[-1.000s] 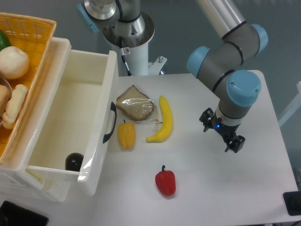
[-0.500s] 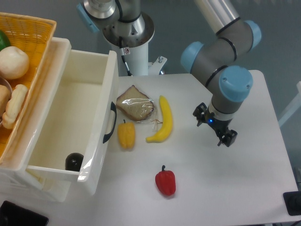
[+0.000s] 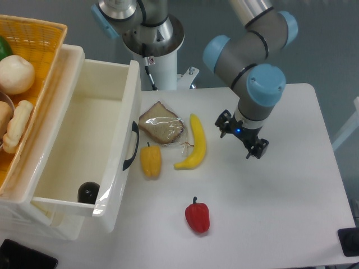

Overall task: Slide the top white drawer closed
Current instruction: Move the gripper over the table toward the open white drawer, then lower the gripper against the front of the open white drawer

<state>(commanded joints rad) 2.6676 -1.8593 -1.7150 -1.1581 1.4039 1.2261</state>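
End effector point(image 3: 242, 139) hangs over the desk point(image 3: 280, 213), fingers spread wide w/ nothing between them. The top white drawer point(image 3: 84, 148) stands pulled far out, well apart to the end effector's left in the camera view, its black handle point(image 3: 131, 145) facing the arm. Inside, a dark round object point(image 3: 88, 192) sits near the front corner. Between end effector & drawer front lie a banana point(image 3: 193, 143), wrapped bread point(image 3: 161, 126) & a yellow pepper point(image 3: 150, 159); a red pepper point(image 3: 197, 216) sits nearer the camera. Risk, as judged: a low, straight run at the front panel could sweep the banana & pepper along, jamming them vs. the drawer. An off-centre push may skew it on its runners. Orange basket point(image 3: 33, 84) on top is loaded; a hard shove might jolt it.
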